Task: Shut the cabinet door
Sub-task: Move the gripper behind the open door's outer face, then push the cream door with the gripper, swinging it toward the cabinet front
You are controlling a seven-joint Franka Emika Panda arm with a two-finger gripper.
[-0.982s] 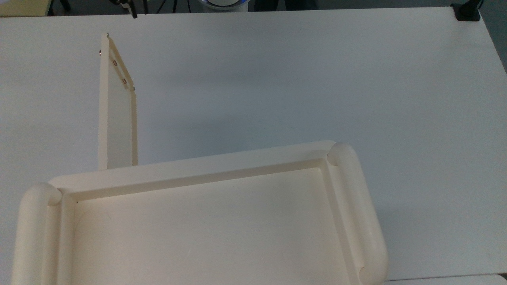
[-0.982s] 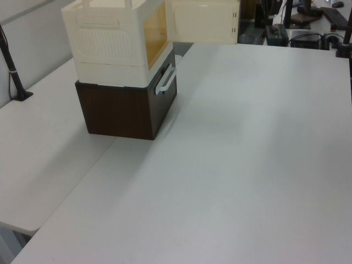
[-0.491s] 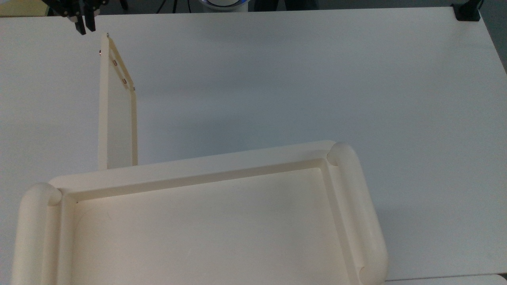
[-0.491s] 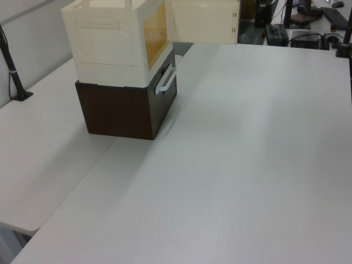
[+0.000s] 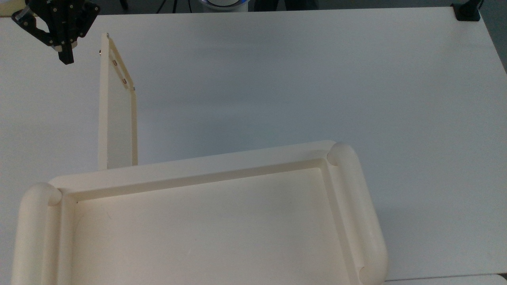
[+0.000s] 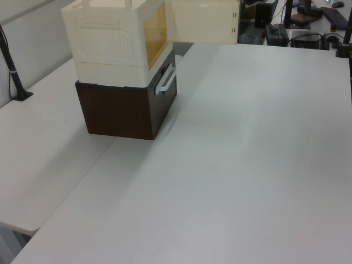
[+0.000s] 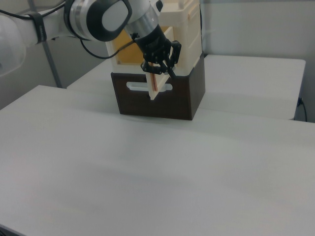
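The cabinet (image 5: 348,206) is a big cream box with a tray-like top, standing on a dark brown box (image 6: 126,110). Its cabinet door (image 5: 115,118) stands swung wide open, roughly square to the cabinet front, with small metal studs at its free end. In the left view the cabinet door (image 6: 203,22) juts out to the right of the cabinet (image 6: 110,38). My black gripper (image 5: 66,59) hangs just off the door's free end, on the top view's left, apart from it. In the right view the gripper (image 7: 160,71) is right by the edge-on door (image 7: 154,87).
The white table (image 5: 297,79) stretches wide in front of the cabinet. A black clamp (image 5: 467,12) sits at the top view's far right corner. A second white table (image 6: 38,148) adjoins on the left view's left, with a black pole (image 6: 14,71) on it.
The gripper came in from the top view's upper edge and moved left and down, ending beside the door's free end. The door has not moved.
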